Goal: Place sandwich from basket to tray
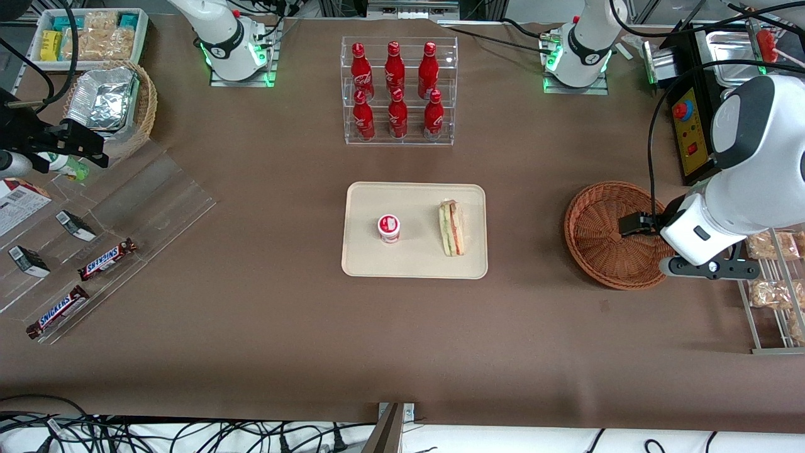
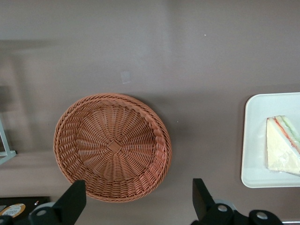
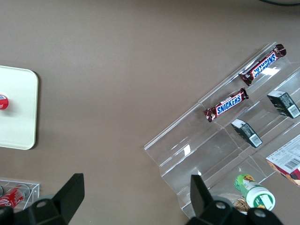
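Observation:
The sandwich (image 1: pixel 451 228) lies on the cream tray (image 1: pixel 415 264), at the side of the tray toward the working arm. It also shows in the left wrist view (image 2: pixel 281 150), on the tray. The reddish-brown wicker basket (image 1: pixel 604 251) stands toward the working arm's end of the table and holds nothing; its bare weave shows in the left wrist view (image 2: pixel 112 145). My left gripper (image 1: pixel 634 224) hangs above the basket (image 2: pixel 138 197), open and empty, its fingers spread wide.
A small red-and-white cup (image 1: pixel 388 228) stands on the tray beside the sandwich. A clear stand of red bottles (image 1: pixel 398 91) is farther from the front camera than the tray. A wire snack rack (image 1: pixel 773 277) and a control box (image 1: pixel 692 126) stand beside the basket.

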`<state>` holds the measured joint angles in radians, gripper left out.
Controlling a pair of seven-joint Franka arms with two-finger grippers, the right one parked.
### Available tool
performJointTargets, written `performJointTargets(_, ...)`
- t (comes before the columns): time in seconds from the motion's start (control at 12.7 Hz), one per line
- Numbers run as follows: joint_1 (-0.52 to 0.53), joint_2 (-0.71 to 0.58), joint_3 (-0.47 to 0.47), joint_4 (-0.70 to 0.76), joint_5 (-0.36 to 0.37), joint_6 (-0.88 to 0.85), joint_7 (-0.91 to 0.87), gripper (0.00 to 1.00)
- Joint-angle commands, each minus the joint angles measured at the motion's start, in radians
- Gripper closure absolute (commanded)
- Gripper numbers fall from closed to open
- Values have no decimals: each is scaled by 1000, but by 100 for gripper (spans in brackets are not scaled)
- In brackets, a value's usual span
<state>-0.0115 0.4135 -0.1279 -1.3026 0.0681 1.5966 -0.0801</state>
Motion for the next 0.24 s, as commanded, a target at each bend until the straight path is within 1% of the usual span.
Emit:
performJointTargets(0.0, -8, -7, 14, 3, -34, -15, 83, 0)
performJointTargets(0.16, -7, -4, 16, 0, -36, -18, 167, 0)
